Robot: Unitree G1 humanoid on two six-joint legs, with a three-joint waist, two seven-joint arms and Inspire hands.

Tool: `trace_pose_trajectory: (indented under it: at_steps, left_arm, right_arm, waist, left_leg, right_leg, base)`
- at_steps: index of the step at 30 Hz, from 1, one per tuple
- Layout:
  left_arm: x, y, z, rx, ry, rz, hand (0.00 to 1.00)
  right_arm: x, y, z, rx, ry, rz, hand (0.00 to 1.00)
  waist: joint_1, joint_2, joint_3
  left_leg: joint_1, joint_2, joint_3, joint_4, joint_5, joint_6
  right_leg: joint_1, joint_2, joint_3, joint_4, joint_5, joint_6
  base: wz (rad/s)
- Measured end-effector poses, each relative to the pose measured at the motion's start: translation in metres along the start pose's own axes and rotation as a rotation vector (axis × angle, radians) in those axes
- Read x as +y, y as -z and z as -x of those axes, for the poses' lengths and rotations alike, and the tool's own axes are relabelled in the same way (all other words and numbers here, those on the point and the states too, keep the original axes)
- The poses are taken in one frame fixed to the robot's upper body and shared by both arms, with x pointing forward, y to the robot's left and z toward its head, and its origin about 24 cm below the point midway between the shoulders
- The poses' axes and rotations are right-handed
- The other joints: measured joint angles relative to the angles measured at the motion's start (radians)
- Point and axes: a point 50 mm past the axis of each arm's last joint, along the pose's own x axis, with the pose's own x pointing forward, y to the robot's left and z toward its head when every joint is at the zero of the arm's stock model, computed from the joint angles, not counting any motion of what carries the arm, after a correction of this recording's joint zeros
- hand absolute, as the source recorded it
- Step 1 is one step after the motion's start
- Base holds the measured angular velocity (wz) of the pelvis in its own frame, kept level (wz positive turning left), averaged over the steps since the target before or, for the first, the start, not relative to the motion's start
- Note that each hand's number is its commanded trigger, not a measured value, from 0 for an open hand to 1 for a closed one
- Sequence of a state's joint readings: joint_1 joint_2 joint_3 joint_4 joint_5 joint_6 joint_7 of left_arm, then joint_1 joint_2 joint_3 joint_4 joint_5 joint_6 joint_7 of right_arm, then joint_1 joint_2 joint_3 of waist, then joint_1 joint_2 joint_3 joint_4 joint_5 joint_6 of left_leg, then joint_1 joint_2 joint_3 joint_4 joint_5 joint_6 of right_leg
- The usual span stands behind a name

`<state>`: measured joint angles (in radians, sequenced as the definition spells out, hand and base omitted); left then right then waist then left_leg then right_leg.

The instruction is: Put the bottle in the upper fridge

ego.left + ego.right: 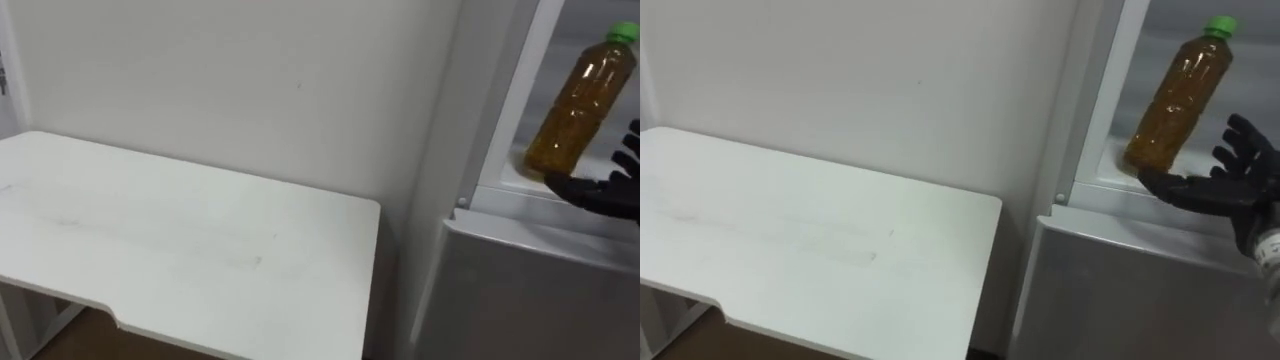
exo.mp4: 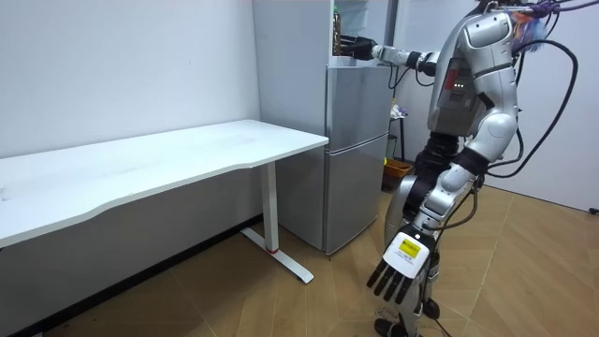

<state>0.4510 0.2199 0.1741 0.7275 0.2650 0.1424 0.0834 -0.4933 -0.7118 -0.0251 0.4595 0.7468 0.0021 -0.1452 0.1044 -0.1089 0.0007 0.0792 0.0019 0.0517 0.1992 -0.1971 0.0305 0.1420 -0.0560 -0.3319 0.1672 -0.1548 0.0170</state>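
Both of my hands are open. My right hand (image 1: 1232,188) reaches into the upper compartment of the fridge (image 2: 356,140), fingers spread and straight, thumb stretched toward the foot of the bottle (image 1: 1175,100). Whether the thumb touches it I cannot tell, but nothing curls round it. Amber with a green cap, the bottle stands tilted on the compartment's sill, cap leaning to my right, just beside my palm. Under it the lower door (image 1: 1140,300) is closed. A white table (image 1: 810,250) stands left of the fridge. My left hand (image 2: 395,273) hangs low by my leg, fingers relaxed.
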Motion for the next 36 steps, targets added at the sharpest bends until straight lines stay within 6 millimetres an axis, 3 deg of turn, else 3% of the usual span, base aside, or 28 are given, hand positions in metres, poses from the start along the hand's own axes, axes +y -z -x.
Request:
trace_pose_trajectory:
  at_steps: [5, 15, 20, 25, 28, 36]
  left_arm:
    - [-0.004, 0.002, 0.001, 0.005, 0.009, 0.005, 0.0]
    - [-0.004, 0.0, 0.001, -0.012, 0.009, 0.005, 0.0]
    - [-0.007, 0.006, -0.001, 0.015, 0.022, 0.002, 0.0]
    - [-0.009, 0.006, 0.0, 0.014, 0.025, 0.004, 0.0]
    - [-0.015, 0.007, 0.0, 0.021, 0.042, 0.004, 0.0]
    - [-0.031, 0.005, 0.003, 0.0, 0.056, 0.033, 0.0]
  right_arm:
    - [0.0, -0.004, 0.001, -0.019, 0.012, -0.008, 0.0]
    - [0.003, -0.01, 0.004, -0.052, 0.03, -0.027, 0.0]
    - [0.028, 0.002, 0.029, -0.084, -0.063, -0.022, 0.0]
    - [0.036, 0.01, 0.043, -0.076, -0.083, -0.055, 0.0]
    - [0.049, 0.011, 0.058, -0.105, -0.11, -0.139, 0.0]
    - [0.045, 0.01, 0.083, -0.124, -0.106, -0.221, 0.0]
  waist:
    - [-0.023, 0.002, -0.0019]
    - [-0.019, 0.006, -0.0062]
    - [-0.016, 0.013, -0.0046]
    - [-0.013, 0.03, -0.0013]
    - [-0.023, 0.044, -0.0061]
    - [-0.03, 0.071, -0.0092]
  left_leg:
    - [-0.001, 0.002, 0.004, 0.0, -0.001, -0.001]
    - [0.007, 0.005, 0.014, -0.002, 0.0, -0.001]
    - [0.012, 0.008, 0.027, -0.002, -0.002, -0.003]
    - [0.014, 0.007, 0.031, -0.003, -0.003, -0.002]
    - [0.009, 0.007, 0.03, -0.003, -0.004, -0.002]
    - [0.008, 0.007, 0.036, -0.007, -0.004, -0.002]
  right_leg:
    - [-0.003, 0.002, 0.003, 0.0, 0.0, 0.0]
    - [-0.002, 0.004, 0.013, 0.0, 0.001, -0.001]
    - [-0.005, 0.006, 0.029, 0.002, 0.002, -0.003]
    - [-0.006, 0.006, 0.038, 0.002, 0.003, -0.005]
    - [-0.012, 0.007, 0.046, 0.002, 0.003, -0.005]
    - [-0.015, 0.006, 0.039, 0.002, 0.003, -0.004]
  base:
    - [-0.02]
    - [-0.03]
    - [-0.09]
    - [-0.05]
    - [-0.03]
    - [0.0]
